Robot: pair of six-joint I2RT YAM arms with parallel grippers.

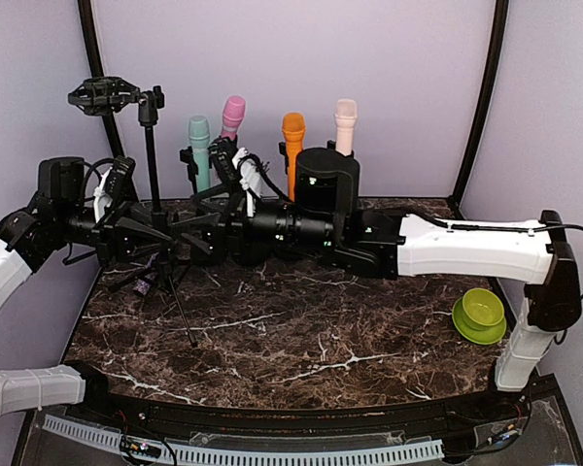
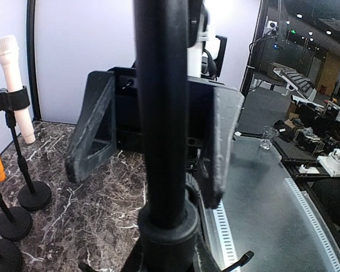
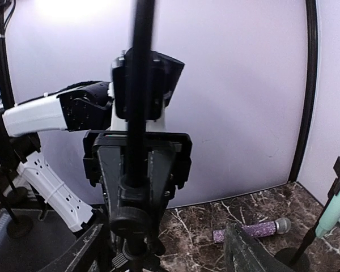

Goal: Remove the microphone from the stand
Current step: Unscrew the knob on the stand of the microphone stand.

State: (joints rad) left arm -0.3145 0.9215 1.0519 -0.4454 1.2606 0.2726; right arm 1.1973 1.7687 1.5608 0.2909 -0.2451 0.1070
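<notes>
The black tripod stand (image 1: 153,160) rises at the left of the table, and the shock mount (image 1: 105,94) at its top holds nothing. My left gripper (image 1: 148,233) is shut on the stand's pole (image 2: 161,113) just below a collar. My right gripper (image 3: 164,249) faces it from the other side, open, with one finger on each side of the pole and not touching it. A purple glitter microphone (image 3: 252,229) lies flat on the marble just beyond my right finger (image 3: 246,252). The top view shows only part of it, as the arms are in the way.
Teal (image 1: 199,146), pink (image 1: 232,115), orange (image 1: 292,146) and cream (image 1: 345,124) microphones stand in small stands along the back. A green bowl (image 1: 480,313) sits at the right. My right arm (image 1: 466,248) stretches across the table's middle. The tripod legs (image 1: 175,291) spread on the marble.
</notes>
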